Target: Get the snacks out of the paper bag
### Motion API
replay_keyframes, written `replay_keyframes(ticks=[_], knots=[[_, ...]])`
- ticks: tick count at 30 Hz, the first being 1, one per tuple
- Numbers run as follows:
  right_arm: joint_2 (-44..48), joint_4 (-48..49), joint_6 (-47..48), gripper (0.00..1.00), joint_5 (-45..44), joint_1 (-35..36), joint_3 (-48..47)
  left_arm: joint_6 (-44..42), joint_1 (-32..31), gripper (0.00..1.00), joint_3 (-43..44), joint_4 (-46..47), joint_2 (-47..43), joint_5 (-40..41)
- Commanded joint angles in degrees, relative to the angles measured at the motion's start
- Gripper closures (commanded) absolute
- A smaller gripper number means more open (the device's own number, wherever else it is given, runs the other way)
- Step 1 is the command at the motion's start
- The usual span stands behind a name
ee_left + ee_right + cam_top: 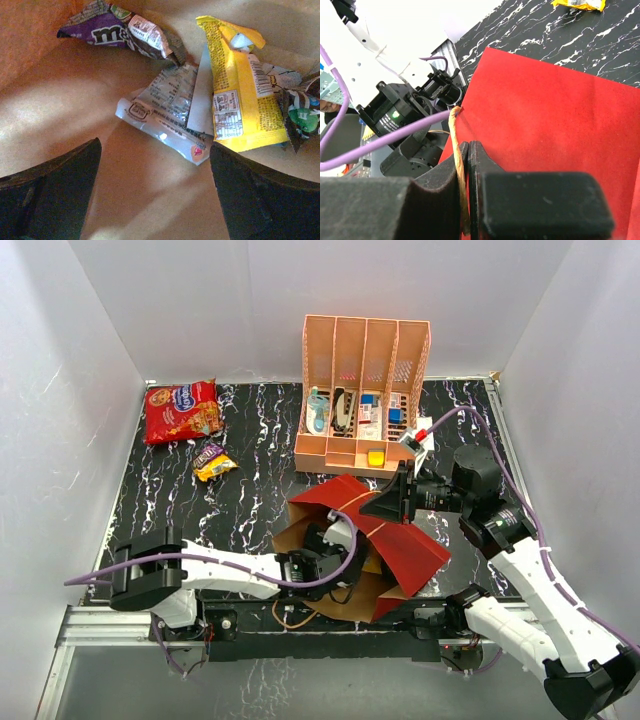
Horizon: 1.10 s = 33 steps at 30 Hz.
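The paper bag, red outside and brown inside, lies on its side near the table's front with its mouth toward the left arm. My left gripper is open and empty inside it, over the brown floor of the bag. Just ahead of it lie a silver packet, a yellow packet, a purple packet and a brown packet. My right gripper is shut on the bag's red upper edge beside its twine handle, holding the mouth up. A red cookie bag and a small yellow-brown packet lie on the table at the far left.
A peach slotted rack with small blue-white items stands at the back centre, just behind the bag. White walls close in the black marbled table on three sides. The left arm's wrist and purple cable show by the bag's mouth.
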State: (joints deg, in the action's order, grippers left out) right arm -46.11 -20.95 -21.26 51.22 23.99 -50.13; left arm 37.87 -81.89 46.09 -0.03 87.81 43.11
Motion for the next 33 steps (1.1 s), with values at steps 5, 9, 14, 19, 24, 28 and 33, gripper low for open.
replay_keyframes(ticks=[5,9,14,19,24,28,33], knots=[[0.6,0.6,1.3,0.92,-0.7,0.3,-3.1,-8.1,0.2,0.11,2.0,8.4,3.6,3.5],[0.3,0.9,1.1,0.92,-0.3,0.3,-3.3,-8.1,1.2,0.1,3.8,8.3,7.7,3.0],[0.5,0.1,1.4,0.92,-0.8,0.3,-3.8,-10.9,1.7,0.1,4.9,10.2,11.8,3.3],[0.4,-0.4,1.4,0.92,-1.0,0.3,-4.1,-13.8,2.0,0.22,5.1,12.7,13.9,5.0],[0.6,-1.5,1.6,0.92,-1.7,0.3,-4.2,-15.7,2.0,0.49,4.6,13.4,13.1,5.1],[1.0,-2.6,1.9,0.92,-2.2,0.3,-4.2,-15.4,2.1,0.64,4.3,12.5,10.3,4.7],[1.0,-3.1,1.9,0.92,-2.5,0.3,-4.4,-14.7,2.1,0.83,4.0,11.0,7.6,5.2]])
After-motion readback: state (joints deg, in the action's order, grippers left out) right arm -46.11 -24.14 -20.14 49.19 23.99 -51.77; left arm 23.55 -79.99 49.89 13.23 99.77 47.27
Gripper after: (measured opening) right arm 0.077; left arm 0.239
